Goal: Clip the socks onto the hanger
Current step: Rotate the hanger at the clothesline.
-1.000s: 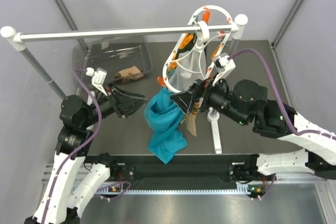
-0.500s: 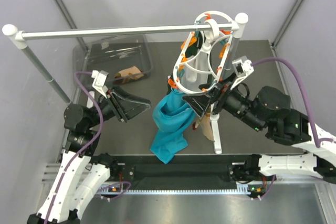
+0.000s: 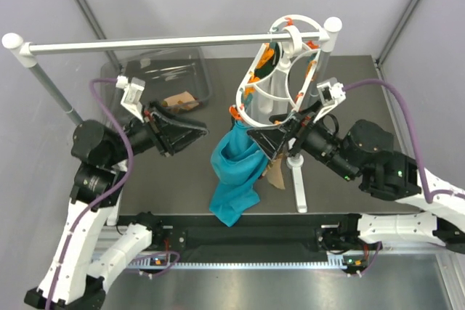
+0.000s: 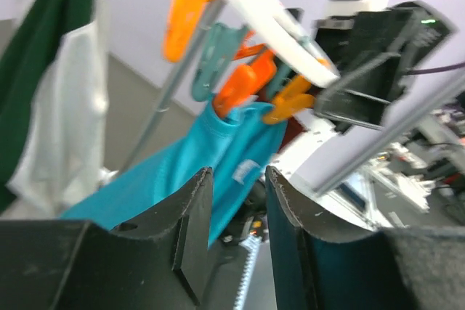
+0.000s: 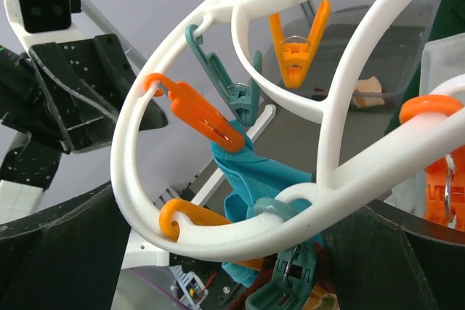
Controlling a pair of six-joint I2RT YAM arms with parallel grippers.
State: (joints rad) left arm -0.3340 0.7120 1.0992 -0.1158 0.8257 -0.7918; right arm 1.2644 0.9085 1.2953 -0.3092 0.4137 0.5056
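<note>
White hanger (image 5: pixel 338 136) ring fills pretty much the whole frame. One orange clip (image 5: pixel 196 115) bites the top of the teal cloth (image 5: pixel 254 172), with a teal clip (image 5: pixel 236 96) right beside it. Another orange clip (image 5: pixel 294 52) hangs empty higher up. Left arm (image 5: pixel 62 99) sits behind the ring.

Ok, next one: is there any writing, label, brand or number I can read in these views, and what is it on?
No text can be read in any view.
Small white tag on the teal cloth, left wrist view: too blurred to tell whether anything is printed on it.
The hanger and its clips: no print visible.
</note>
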